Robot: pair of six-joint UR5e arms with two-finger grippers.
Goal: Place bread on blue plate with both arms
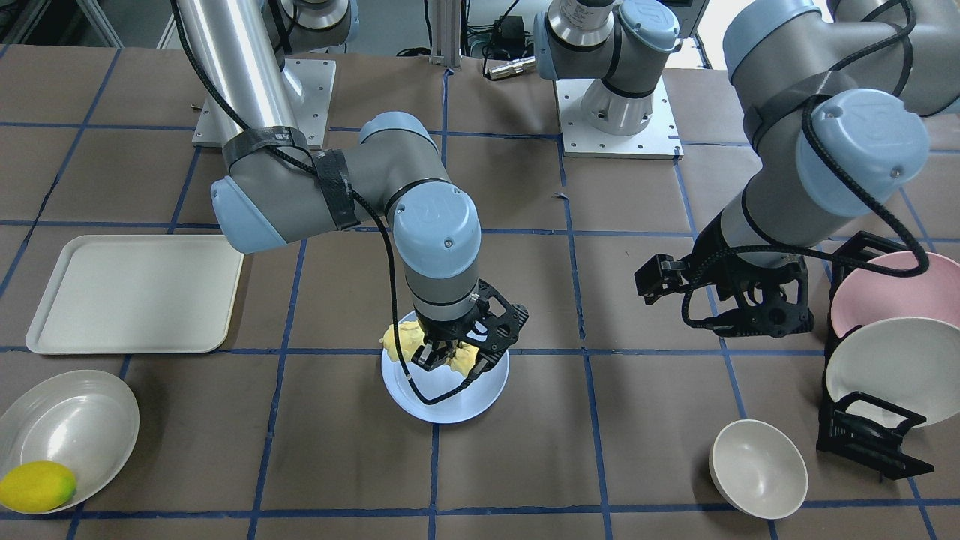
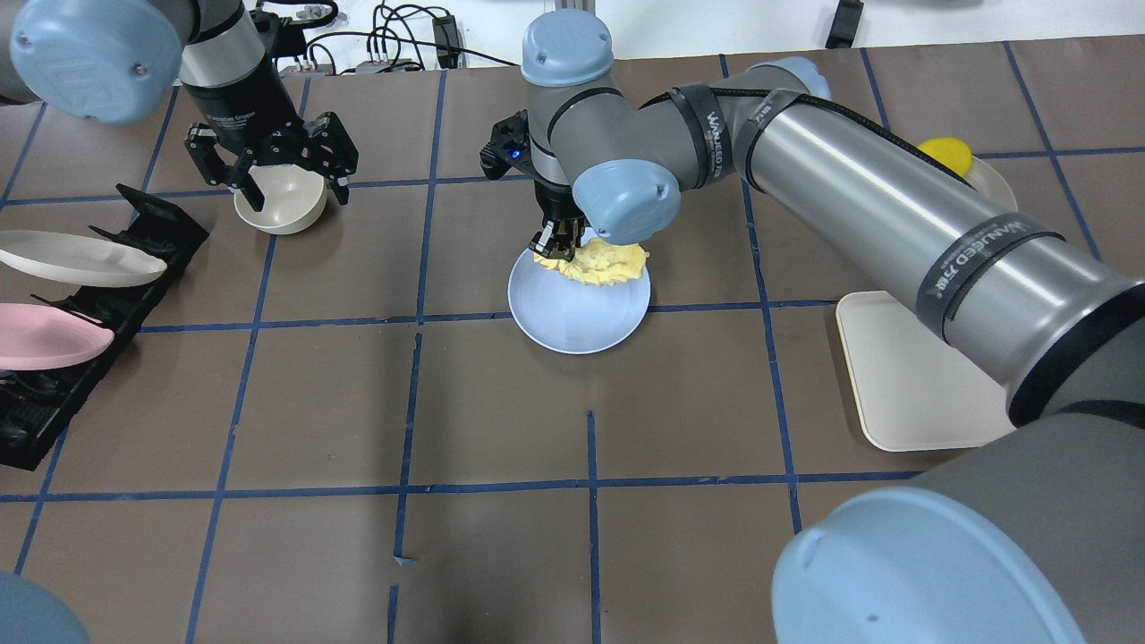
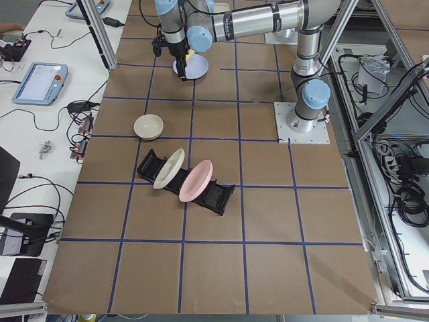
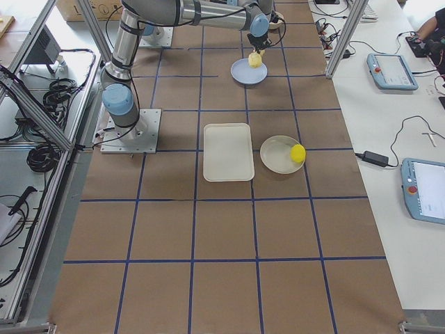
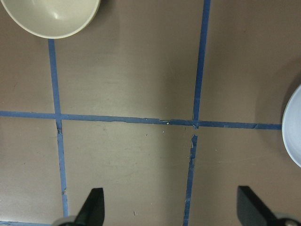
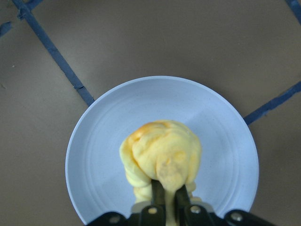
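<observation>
The bread [image 1: 400, 342] is a pale-yellow ridged loaf with an orange end. My right gripper [image 1: 448, 363] is shut on it and holds it hanging just above the blue plate [image 1: 450, 401] in the middle of the table. In the right wrist view the bread [image 6: 160, 150] hangs over the plate [image 6: 103, 141] near its centre, pinched by the gripper [image 6: 167, 190]. In the overhead view the bread [image 2: 604, 262] shows over the plate's [image 2: 572, 317] far rim. My left gripper [image 2: 291, 183] is open and empty, raised above bare table between a white bowl [image 2: 277, 213] and the blue plate, well to the plate's left.
A cream tray [image 1: 135, 292] and a white plate [image 1: 71, 424] with a lemon [image 1: 36, 486] lie on my right side. A black rack [image 1: 862, 439] holds a pink plate [image 1: 900, 289] and a white plate [image 1: 900, 367] on my left.
</observation>
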